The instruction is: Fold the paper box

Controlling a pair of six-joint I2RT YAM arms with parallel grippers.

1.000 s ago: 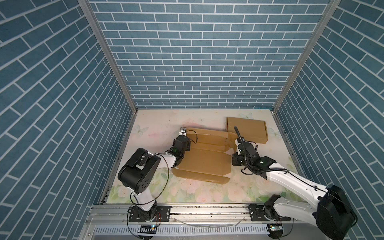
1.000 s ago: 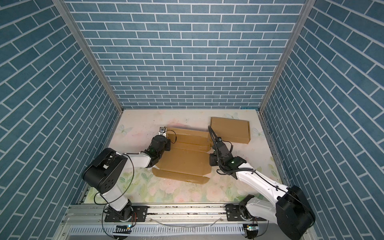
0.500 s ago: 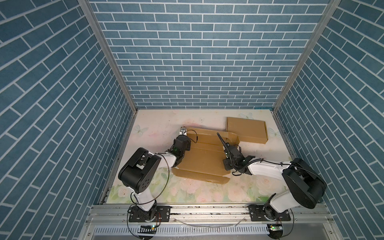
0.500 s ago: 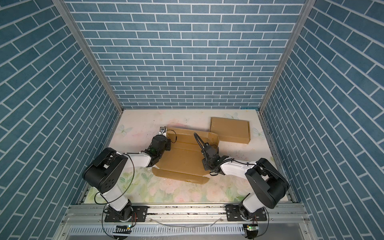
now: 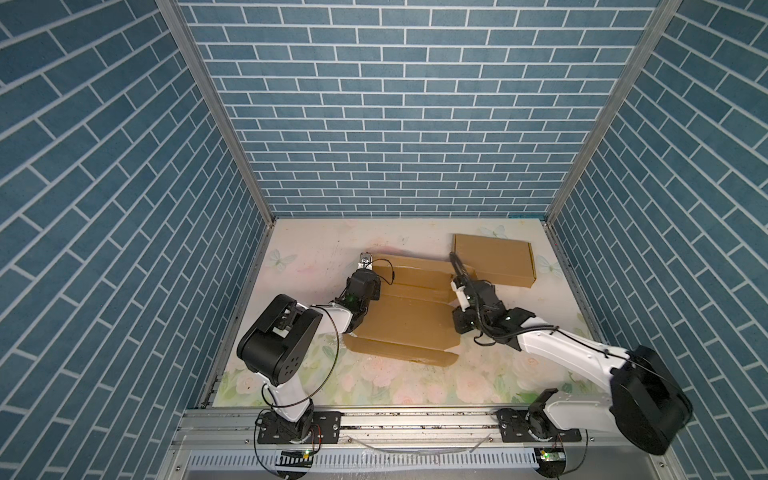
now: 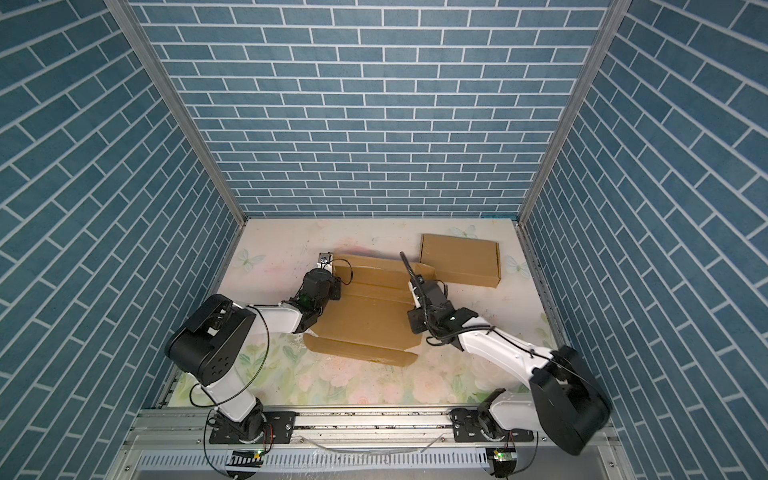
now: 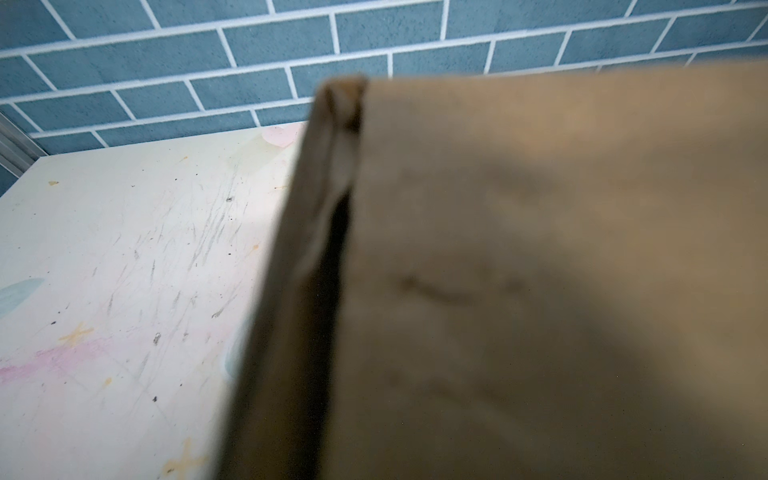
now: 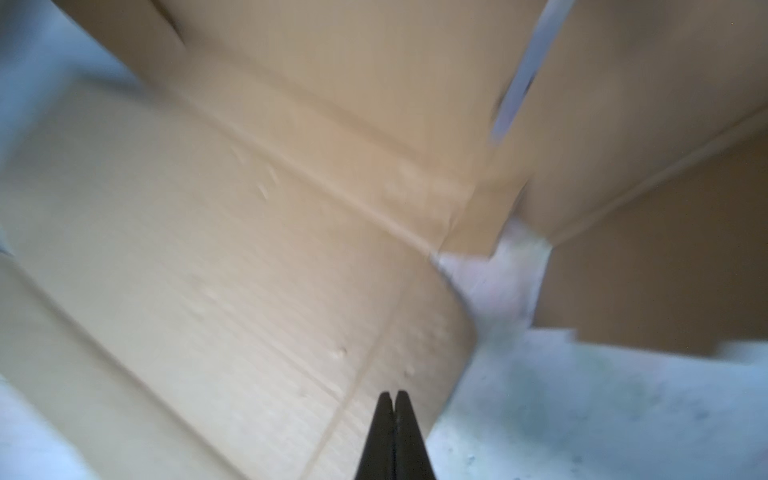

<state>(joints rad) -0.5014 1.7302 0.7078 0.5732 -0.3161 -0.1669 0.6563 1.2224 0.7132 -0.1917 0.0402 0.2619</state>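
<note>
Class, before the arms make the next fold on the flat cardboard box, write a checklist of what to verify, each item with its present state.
1. Right gripper shut and empty: ok.
2. Left gripper holding the box at its far corner: cannot tell.
3. Box lying open on the table: ok.
4. Folded box apart from it: cannot tell; they meet in both top views.
5. Right wrist view sharp: not ok, blurred.

Unfolded paper box [image 5: 407, 320] on middle of table [image 5: 307, 257], folded box [image 5: 494, 266] just behind, to its right
</note>
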